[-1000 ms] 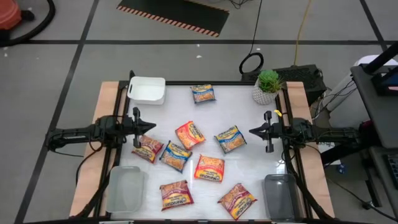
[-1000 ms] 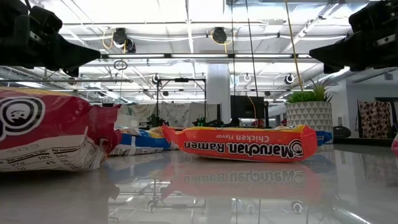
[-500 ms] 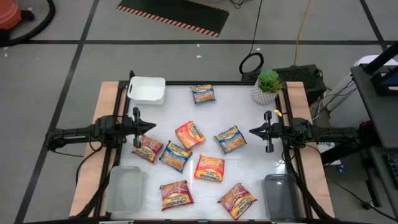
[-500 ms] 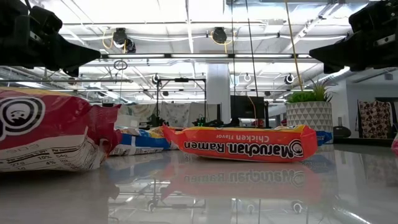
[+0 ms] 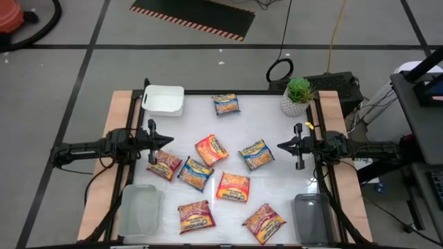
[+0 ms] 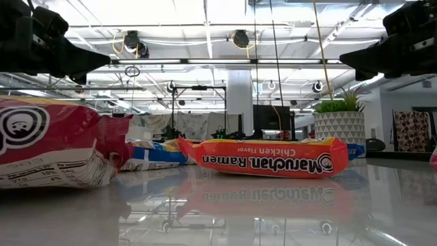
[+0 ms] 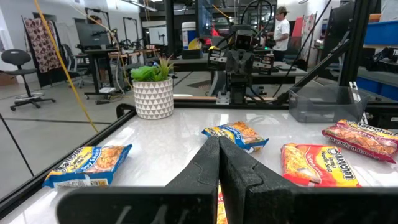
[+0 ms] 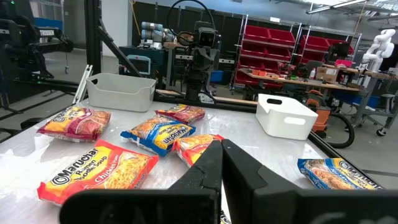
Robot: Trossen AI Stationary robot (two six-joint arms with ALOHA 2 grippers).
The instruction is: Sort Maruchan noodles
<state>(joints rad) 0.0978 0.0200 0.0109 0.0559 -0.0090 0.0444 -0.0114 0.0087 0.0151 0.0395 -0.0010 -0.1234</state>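
Eight Maruchan noodles packets lie on the white table (image 5: 277, 190), none inside a bin. Three have blue wrappers: one alone at the far edge (image 5: 226, 104), one right of the middle (image 5: 256, 154) and one left of the middle (image 5: 195, 173). Two are orange-red: one in the middle (image 5: 212, 149) and one nearer. Three look dark red, though the colour is hard to judge from above: one at the left (image 5: 164, 164), one at the near edge and one at the near right.

The left tool (image 5: 168, 140) hangs above the left side of the table, fingers pressed together and holding nothing. The right tool (image 5: 281, 146) hangs above the right side, also closed and empty.

There are three bins: one white bin (image 5: 163, 100) at the far left corner and two clear bins, near left (image 5: 139, 211) and near right (image 5: 311, 218). One potted plant (image 5: 297, 95) stands at the far right corner.
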